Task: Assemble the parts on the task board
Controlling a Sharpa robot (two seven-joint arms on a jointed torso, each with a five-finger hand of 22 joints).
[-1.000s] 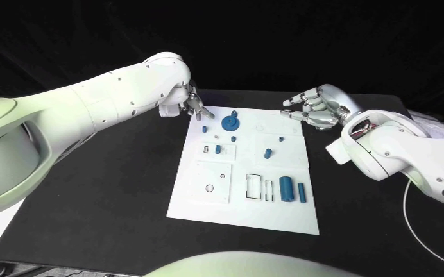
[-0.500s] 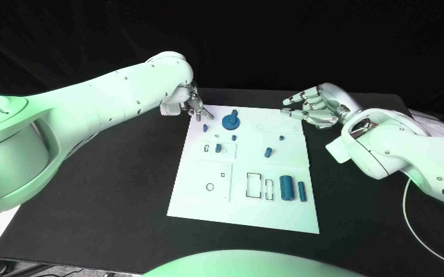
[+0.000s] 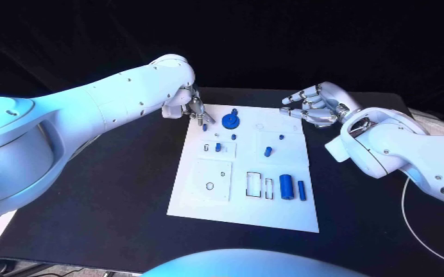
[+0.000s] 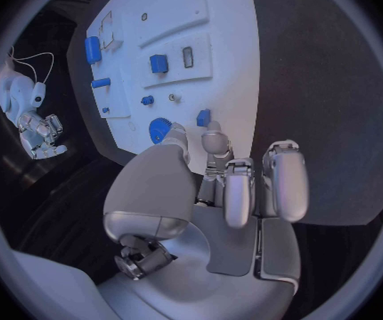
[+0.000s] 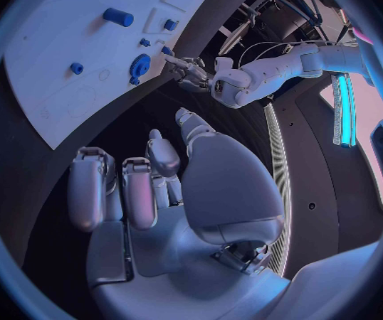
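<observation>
The silver left hand (image 3: 194, 109) is at the far left corner of the white flat task board (image 3: 208, 193), fingertips close to a small blue part (image 4: 203, 117); whether they pinch it is hidden. The silver right hand (image 3: 313, 106) hovers by the far right corner, fingers loosely curled and apart, holding nothing.

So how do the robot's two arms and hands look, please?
Both arms have smooth, rounded white shells with small dark dots. The left hand and right hand are silver metal, with many jointed fingers ending in pale rounded pads. A thin white cable runs beside the right arm.
</observation>
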